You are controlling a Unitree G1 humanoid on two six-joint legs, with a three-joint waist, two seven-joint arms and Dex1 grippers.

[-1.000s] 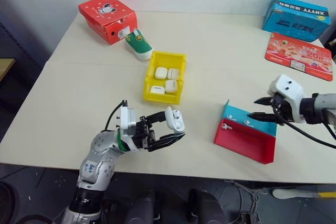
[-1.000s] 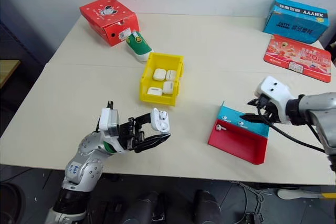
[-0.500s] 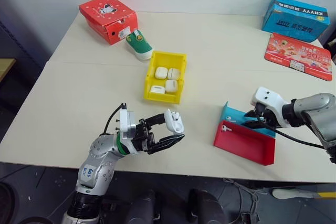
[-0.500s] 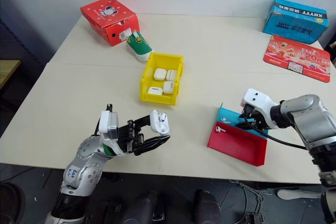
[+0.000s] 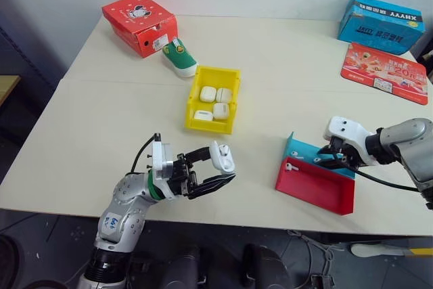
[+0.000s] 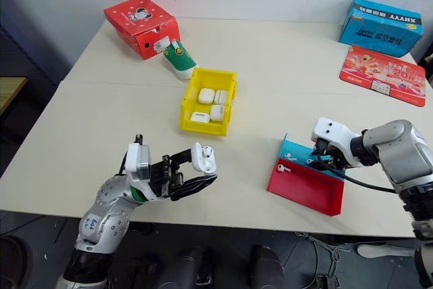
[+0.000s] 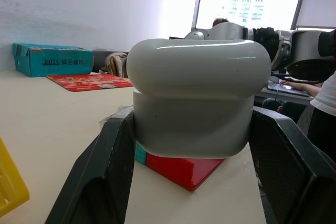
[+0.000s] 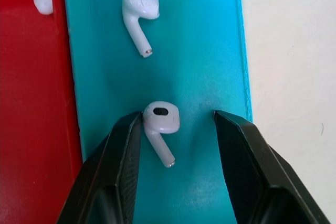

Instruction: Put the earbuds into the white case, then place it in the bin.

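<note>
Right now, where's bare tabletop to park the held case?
Widest bare patch: left of the yellow bin, below the red box. Another runs between the bin and the red-and-blue tray. Back centre is open up to the blue box. Crowded: the tray, where the right gripper straddles an earbud.

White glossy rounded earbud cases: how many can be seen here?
5. Four lie in the small yellow plastic bin: two rear cases, two front cases. The fifth case sits in the left gripper. Others may hide underneath.
</note>
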